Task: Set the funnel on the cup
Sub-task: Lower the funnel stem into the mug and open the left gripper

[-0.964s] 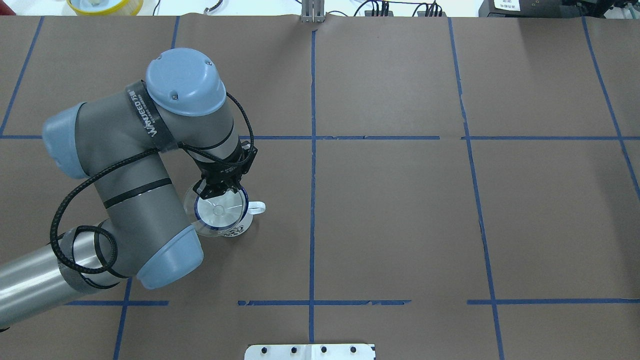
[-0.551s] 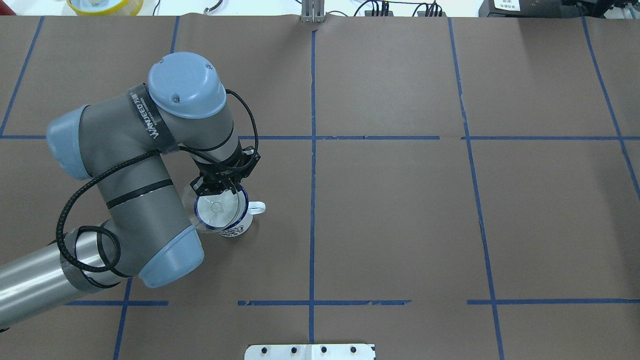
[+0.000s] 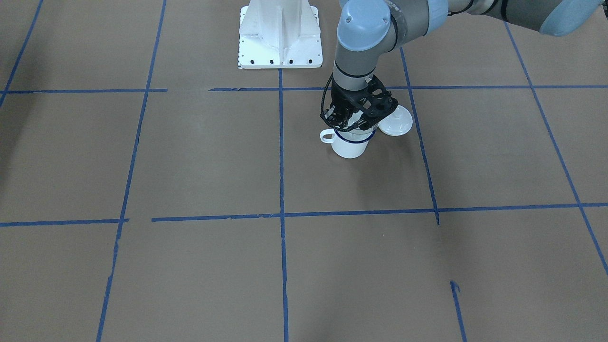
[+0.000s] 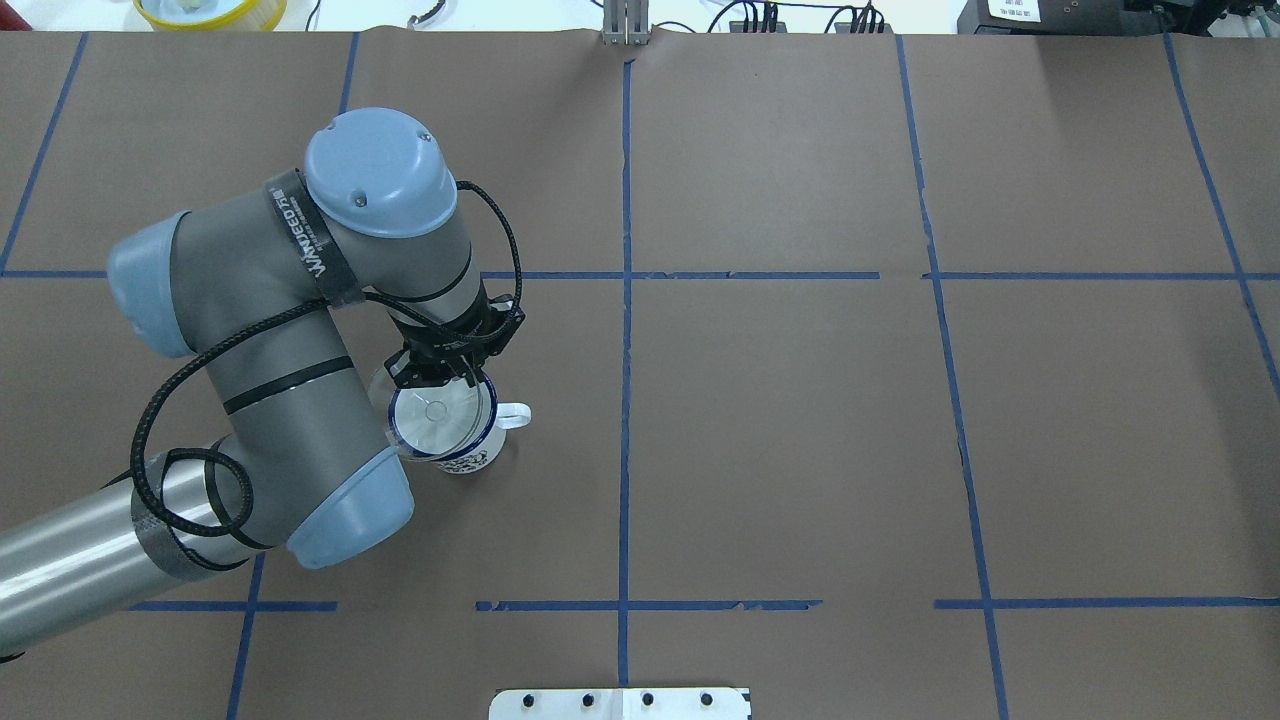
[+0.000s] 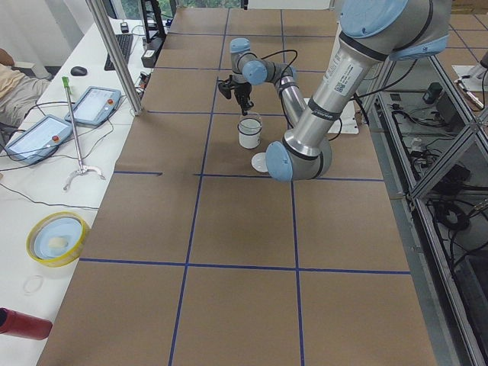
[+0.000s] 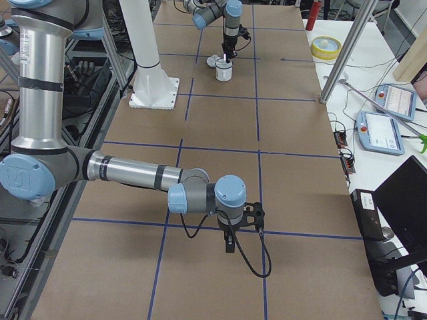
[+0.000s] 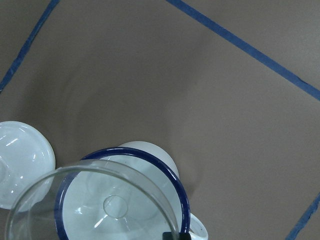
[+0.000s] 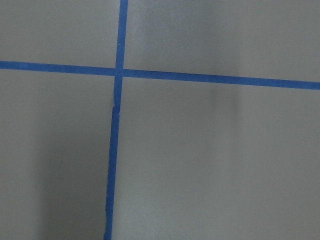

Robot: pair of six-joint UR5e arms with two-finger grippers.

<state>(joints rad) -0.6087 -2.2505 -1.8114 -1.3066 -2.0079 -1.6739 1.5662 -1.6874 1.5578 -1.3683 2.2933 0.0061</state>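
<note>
The left gripper [image 4: 433, 378] has its jaws closed on the rim of the funnel [image 4: 437, 414]. The funnel is right over the mouth of the cup [image 3: 350, 146], shifted a little toward 1 white lid [image 3: 396, 124] that lies just beside the cup. If funnel and cup touch, I cannot tell. The right gripper [image 6: 229, 245] is well apart from the cup, and the state of its jaws I cannot tell.
</note>
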